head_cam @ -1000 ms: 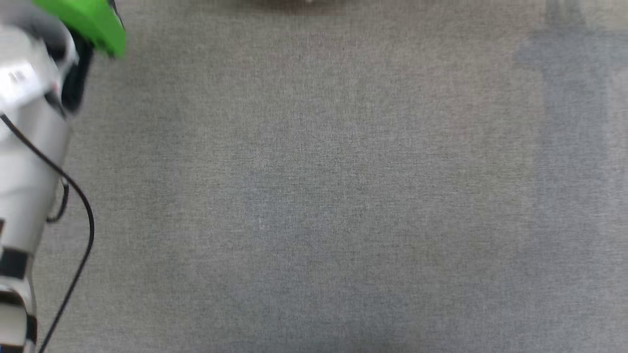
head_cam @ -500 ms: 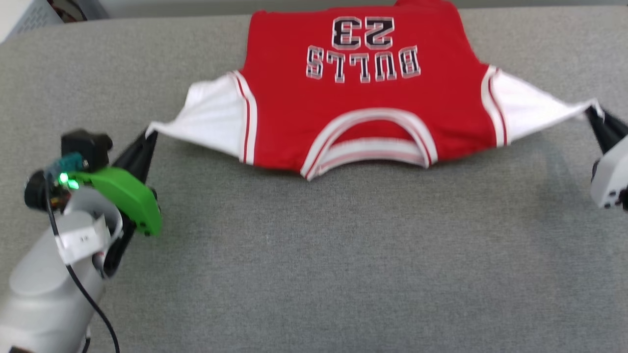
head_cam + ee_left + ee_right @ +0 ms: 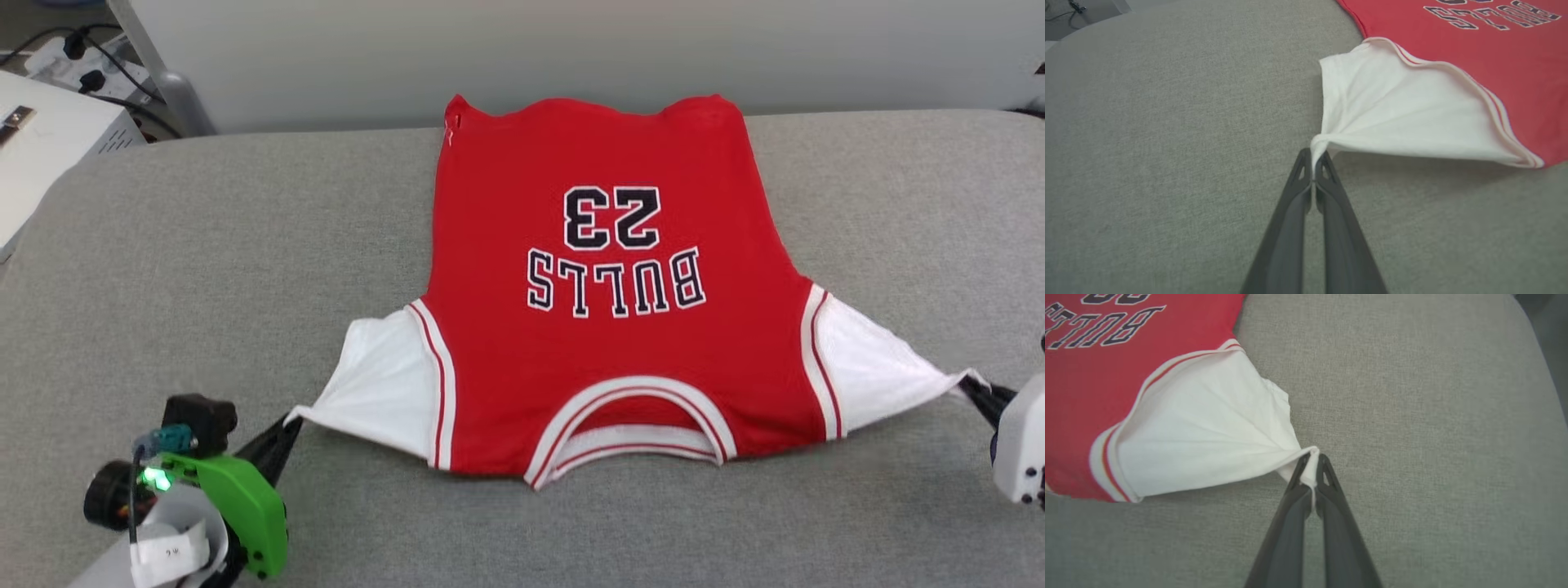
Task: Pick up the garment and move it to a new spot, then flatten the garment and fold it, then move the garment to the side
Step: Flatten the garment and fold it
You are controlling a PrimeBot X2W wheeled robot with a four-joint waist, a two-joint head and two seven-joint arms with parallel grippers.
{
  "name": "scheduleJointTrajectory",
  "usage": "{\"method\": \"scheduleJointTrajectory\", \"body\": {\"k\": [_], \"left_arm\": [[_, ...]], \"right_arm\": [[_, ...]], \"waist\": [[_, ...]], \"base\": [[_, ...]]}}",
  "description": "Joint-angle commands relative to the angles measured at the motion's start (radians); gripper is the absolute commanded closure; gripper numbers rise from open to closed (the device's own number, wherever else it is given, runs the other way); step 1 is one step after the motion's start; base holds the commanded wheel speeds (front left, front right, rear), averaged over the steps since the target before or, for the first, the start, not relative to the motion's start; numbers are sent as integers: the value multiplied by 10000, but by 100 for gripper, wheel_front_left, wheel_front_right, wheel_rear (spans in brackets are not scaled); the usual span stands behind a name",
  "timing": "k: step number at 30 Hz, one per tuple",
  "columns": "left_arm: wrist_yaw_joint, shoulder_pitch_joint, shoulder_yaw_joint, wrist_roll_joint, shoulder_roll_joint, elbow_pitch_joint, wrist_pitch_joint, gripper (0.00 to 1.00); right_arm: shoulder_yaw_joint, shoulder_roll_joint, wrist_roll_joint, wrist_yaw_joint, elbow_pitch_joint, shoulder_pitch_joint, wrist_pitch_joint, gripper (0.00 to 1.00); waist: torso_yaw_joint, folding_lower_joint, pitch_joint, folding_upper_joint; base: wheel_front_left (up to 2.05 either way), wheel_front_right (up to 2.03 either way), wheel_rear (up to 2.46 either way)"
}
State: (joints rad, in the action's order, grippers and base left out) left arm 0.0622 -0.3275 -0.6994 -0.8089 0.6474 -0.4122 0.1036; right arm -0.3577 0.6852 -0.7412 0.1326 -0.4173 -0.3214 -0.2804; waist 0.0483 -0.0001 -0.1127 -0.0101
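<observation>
garment | still stretched, sleeve tips pinched in both jaws | camera tilted up

Bright, even light is cast; a soft shadow is thrown beneath the garment. Wrist views are softened at the edges.

At the right edge, the right gripper is cut off, its pale body half lost to us. Our left arm runs off the near edge. The garment hides its sleeve tips between clamped fingers. Far left, a white box is cropped.
</observation>
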Motion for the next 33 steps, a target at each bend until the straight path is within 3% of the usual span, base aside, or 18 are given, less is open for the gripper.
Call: {"method": "scheduleJointTrajectory", "body": {"k": [1, 10, 16, 17, 18, 25, 33], "left_arm": [[-64, 438, -15, -182, 212, 194, -104, 100], [-699, 2186, -59, -745, 942, 1826, -560, 100], [-846, 2552, -220, -788, 974, 2636, -679, 100], [-807, 2564, -226, -852, 916, 2748, -675, 100], [-745, 2595, -211, -1000, 829, 2891, -681, 100], [-801, 2541, -270, -948, 867, 3946, -791, 100], [-940, 2366, -290, -1229, 1098, 5930, -1549, 100]], "right_arm": [[90, 209, -279, -19, 134, 472, -278, 100], [823, 498, -1186, -19, 1065, 2447, -1782, 100], [1484, 419, -1032, -19, 1553, 3036, -2284, 100], [1593, 373, -997, -19, 1600, 3064, -2384, 78], [1755, 299, -958, -19, 1654, 3077, -2509, 0], [2677, 210, -652, -19, 2616, 3011, -3213, 0], [3780, -339, -530, -19, 3654, 1380, -4112, 0]], "waist": [[-2, 1, 348, 101], [-26, 1, 676, 101], [-111, 1, 637, 101], [-125, 1, 618, 101], [-144, 1, 588, 101], [-455, 1, 244, 101], [-1105, 1, -837, 101]], "base": [[0, 0, 0], [0, 0, 0], [0, 0, 0], [0, 0, 0], [0, 0, 0], [0, 0, 0], [0, 0, 0]]}}
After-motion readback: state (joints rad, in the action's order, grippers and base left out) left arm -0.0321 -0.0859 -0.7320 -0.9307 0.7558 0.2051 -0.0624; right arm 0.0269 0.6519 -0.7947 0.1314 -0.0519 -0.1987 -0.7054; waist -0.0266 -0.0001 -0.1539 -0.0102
